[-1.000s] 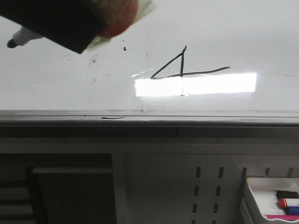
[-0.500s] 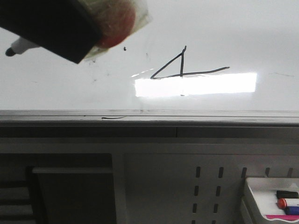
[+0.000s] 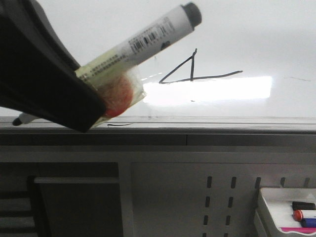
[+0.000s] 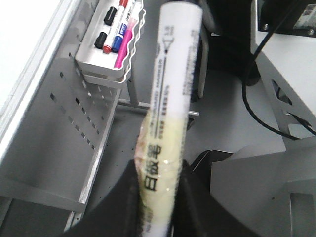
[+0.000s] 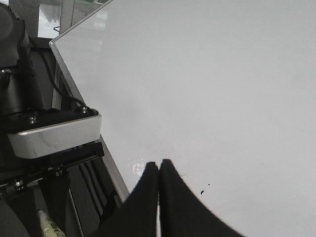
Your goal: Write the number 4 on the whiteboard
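The whiteboard (image 3: 256, 29) fills the upper half of the front view, its grey rim (image 3: 222, 124) running straight across; a bright glare (image 3: 217, 90) lies below the number 4 (image 3: 190, 71), which sits mid-board, its long horizontal stroke reaching rightward. Board to the right of the 4 and above it is bare. A short curved black line (image 3: 120, 125) lies on the rim.

The left gripper (image 4: 158, 197) looms dark at the front view's left, cut off by the frame, and covers that part of the board. Its fingers (image 4: 127, 197) are pressed against a marker (image 3: 143, 42), wrapped with yellowish tape at the grip. The capped end points up and right, ending just above the top of the 4, apart from it. The tip (image 3: 17, 121) pokes out beneath the gripper at the rim; whether it touches is hard to tell.

The left wrist view also shows the marker's printed barrel, and a tray (image 4: 111, 44) of coloured markers hung on the perforated panel (image 4: 74, 113) under the board; the front view catches only the tray's corner (image 3: 269, 207).

The right wrist view alone shows the right gripper (image 5: 158, 170), fingers closed together with nothing between, over a bare stretch of board near its corner; small dark specks (image 5: 205, 188) lie close by.
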`<action>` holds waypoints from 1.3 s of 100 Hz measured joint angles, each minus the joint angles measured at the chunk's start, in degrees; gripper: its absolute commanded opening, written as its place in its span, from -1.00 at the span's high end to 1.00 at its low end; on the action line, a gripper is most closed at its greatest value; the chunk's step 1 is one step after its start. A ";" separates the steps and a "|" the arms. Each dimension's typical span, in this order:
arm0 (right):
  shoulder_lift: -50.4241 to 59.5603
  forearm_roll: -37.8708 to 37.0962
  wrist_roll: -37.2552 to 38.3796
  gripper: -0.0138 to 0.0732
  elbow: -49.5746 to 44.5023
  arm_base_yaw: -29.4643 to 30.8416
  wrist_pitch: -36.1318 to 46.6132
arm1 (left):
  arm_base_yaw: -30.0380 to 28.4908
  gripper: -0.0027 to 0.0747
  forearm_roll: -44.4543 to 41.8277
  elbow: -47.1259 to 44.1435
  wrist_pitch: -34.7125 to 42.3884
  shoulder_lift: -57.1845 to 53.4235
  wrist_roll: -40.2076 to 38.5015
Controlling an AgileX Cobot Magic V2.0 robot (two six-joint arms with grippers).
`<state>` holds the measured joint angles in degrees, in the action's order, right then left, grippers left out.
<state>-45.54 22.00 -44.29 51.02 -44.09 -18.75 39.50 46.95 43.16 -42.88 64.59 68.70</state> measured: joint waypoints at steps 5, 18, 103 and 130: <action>0.00 0.00 0.00 0.83 0.00 0.00 0.67 | 0.00 0.98 0.89 -0.62 0.89 0.00 0.00; 0.00 0.09 0.13 0.83 0.00 0.00 1.04 | 0.00 0.98 3.18 -1.87 3.23 0.00 0.00; 0.69 0.45 0.12 0.83 0.00 5.18 1.24 | 7.39 0.98 37.58 -8.92 54.58 3.75 -0.14; 0.69 1.37 0.12 0.83 -1.40 5.31 0.91 | 9.45 0.98 38.91 -2.31 59.47 10.89 -5.11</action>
<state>-44.85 23.37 -44.17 49.62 -38.78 -17.84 48.95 85.86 40.85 16.59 75.48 63.58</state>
